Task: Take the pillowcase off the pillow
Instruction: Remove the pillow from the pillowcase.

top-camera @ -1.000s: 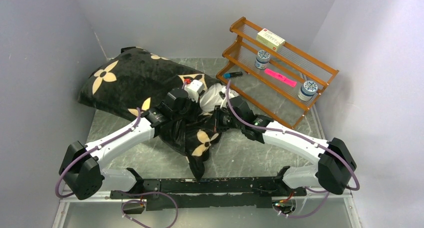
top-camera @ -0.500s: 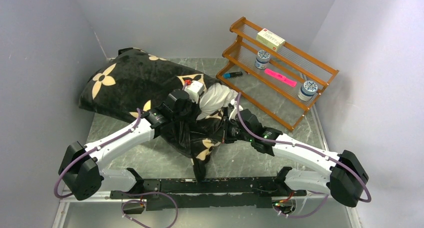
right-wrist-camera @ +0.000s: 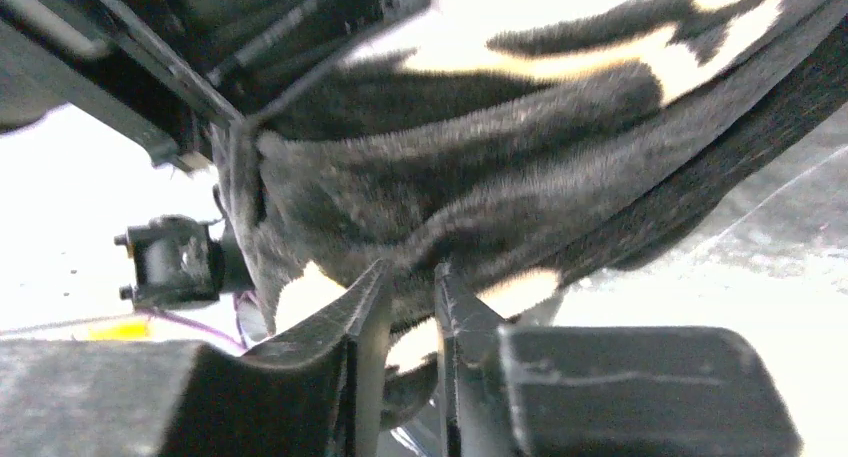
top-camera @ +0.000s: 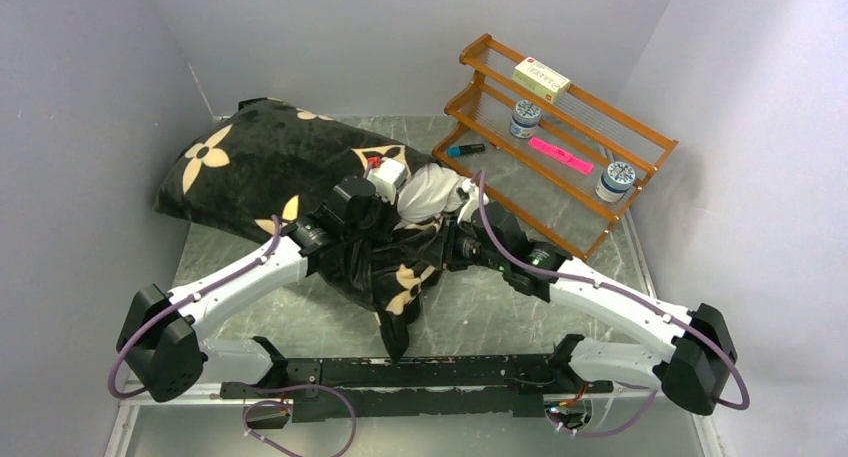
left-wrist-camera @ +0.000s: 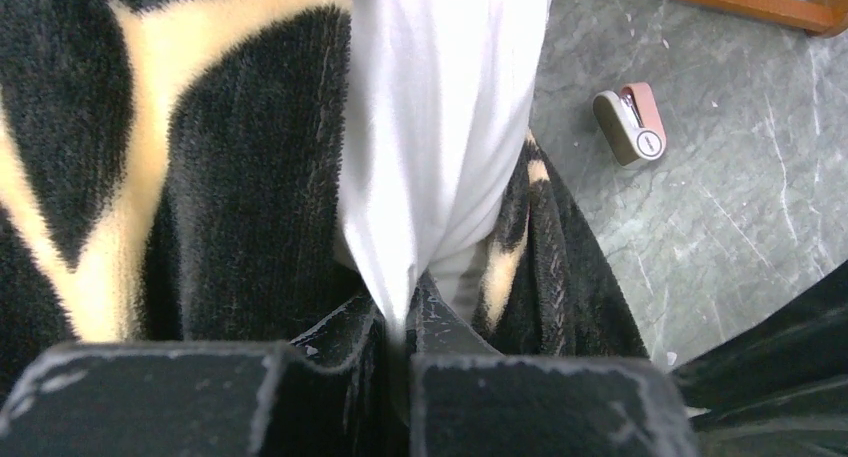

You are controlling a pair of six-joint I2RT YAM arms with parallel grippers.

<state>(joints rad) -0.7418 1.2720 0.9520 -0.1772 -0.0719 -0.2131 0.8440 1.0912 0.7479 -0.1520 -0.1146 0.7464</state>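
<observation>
The black pillowcase (top-camera: 265, 162) with tan flowers lies from the far left to the middle, its open end bunched between the arms. The white pillow (top-camera: 430, 192) bulges out of that open end. My left gripper (top-camera: 398, 212) is shut on a fold of the white pillow (left-wrist-camera: 440, 127), with the pillowcase (left-wrist-camera: 240, 177) on both sides of it. My right gripper (top-camera: 448, 247) is opening at the pillowcase's dark edge (right-wrist-camera: 480, 197), with plush fabric between its fingertips (right-wrist-camera: 372, 287). Most of the pillow is hidden inside the case.
A brown wooden rack (top-camera: 600, 177) stands at the far right with a box, two jars and a pink item. A blue marker (top-camera: 465, 149) lies by its foot. A small pink and white object (left-wrist-camera: 630, 125) lies on the grey table. Walls close in left and right.
My right arm has moved slightly to the right, its gripper now opening at the pillowcase edge. The white pillow bulges further out of the case. My left arm has barely moved.
</observation>
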